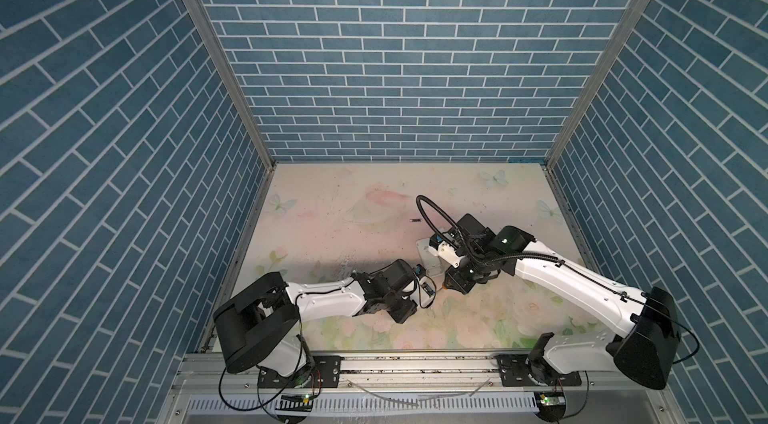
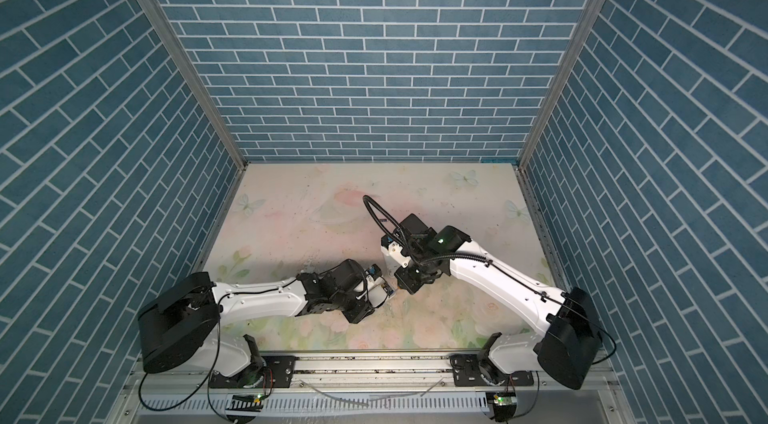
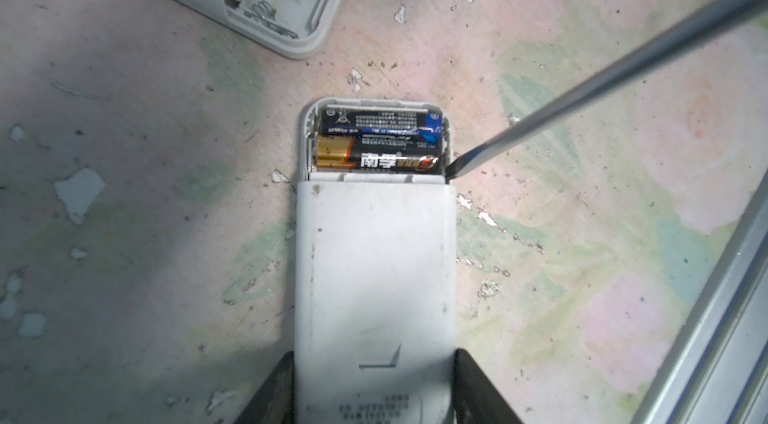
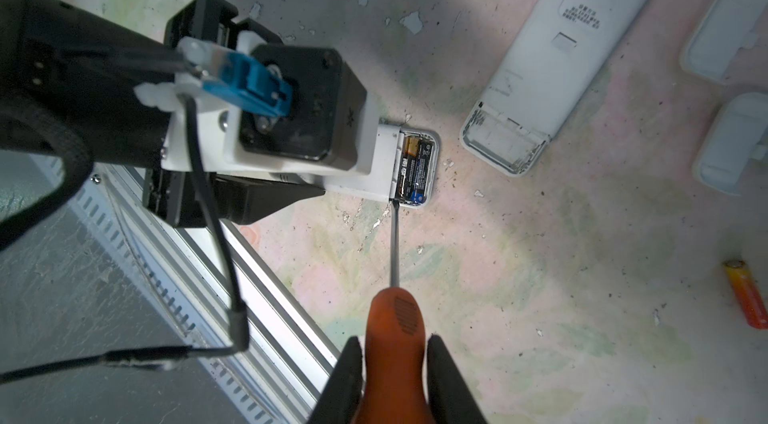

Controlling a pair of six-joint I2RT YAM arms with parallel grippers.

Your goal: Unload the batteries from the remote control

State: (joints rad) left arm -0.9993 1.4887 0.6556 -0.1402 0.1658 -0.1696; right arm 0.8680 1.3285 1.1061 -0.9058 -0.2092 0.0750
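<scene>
left claw (image 3: 374,384): I am clamping the white remote control (image 3: 374,268) by its sides | right claw (image 4: 395,380): I am gripping the orange-handled screwdriver (image 4: 395,330), its tip touching the open compartment's edge | two batteries (image 3: 374,162) are sitting side by side inside | orange battery (image 4: 746,297) is lying loose, well apart

Your top views are bright and even, with brick lines bowing at the edges. Wrist views show a bright pool around the remote control (image 3: 374,268), dim corners, and a soft screwdriver (image 4: 395,343) handle.
</scene>
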